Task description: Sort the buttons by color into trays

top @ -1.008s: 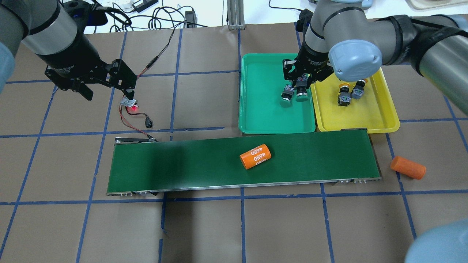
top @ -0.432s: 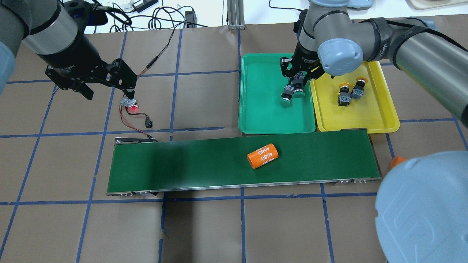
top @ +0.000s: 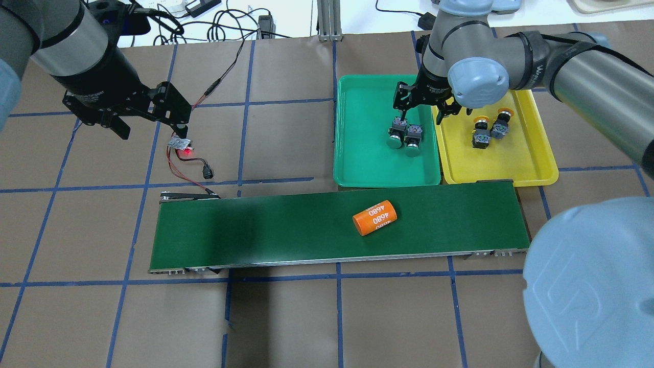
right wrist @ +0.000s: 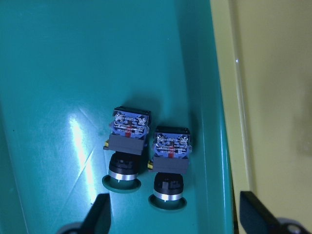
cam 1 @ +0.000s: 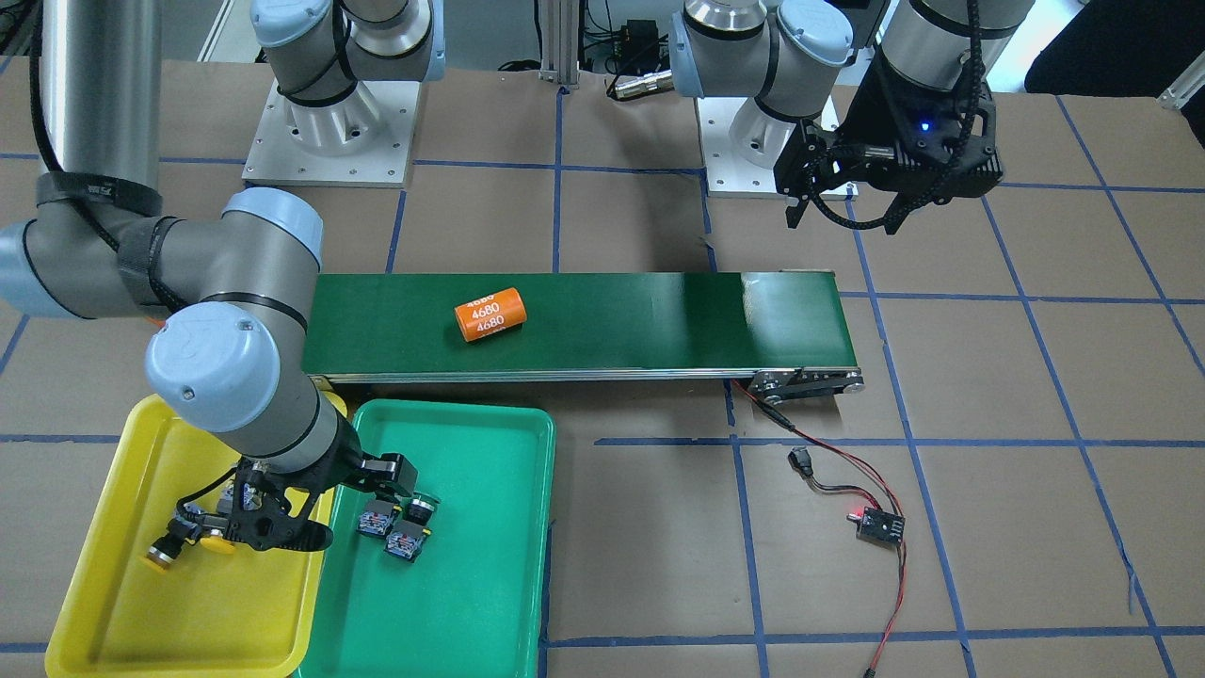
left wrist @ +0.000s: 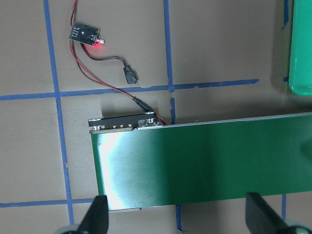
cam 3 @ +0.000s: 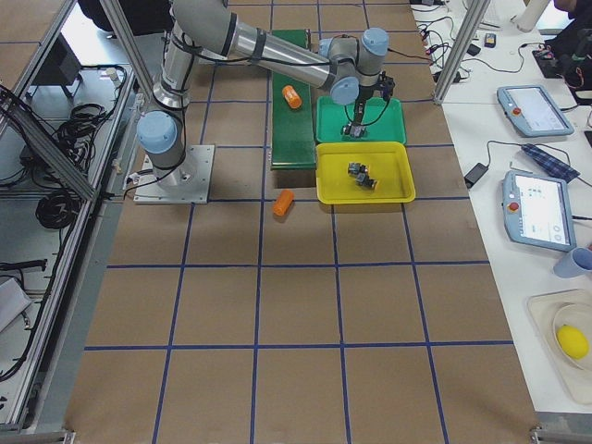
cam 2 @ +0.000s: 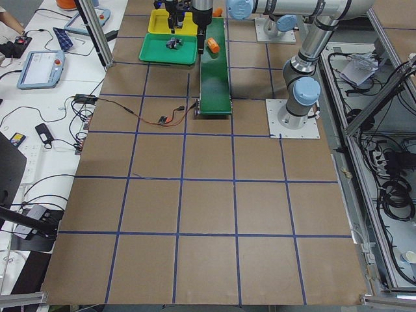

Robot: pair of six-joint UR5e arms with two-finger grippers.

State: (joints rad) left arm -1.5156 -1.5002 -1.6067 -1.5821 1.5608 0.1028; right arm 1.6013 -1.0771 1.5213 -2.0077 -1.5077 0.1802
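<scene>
Two buttons (top: 394,135) side by side in the left tray (top: 357,158), another pair (top: 480,137) in the right tray (top: 534,163), conveyor (top: 265,230) just nearer.

The orange cylinder (top: 375,217) on the conveyor belt (top: 255,230) carries the number 4680 in white digits, printed more than once around its side; in the overhead view the digits stand upside down; the big grey-blue joint cap (top: 587,291) at that view's lower right bears a raised mark like the letters UR; the small prints on the green buttons (right wrist: 127,141) are too blurred to read.
</scene>
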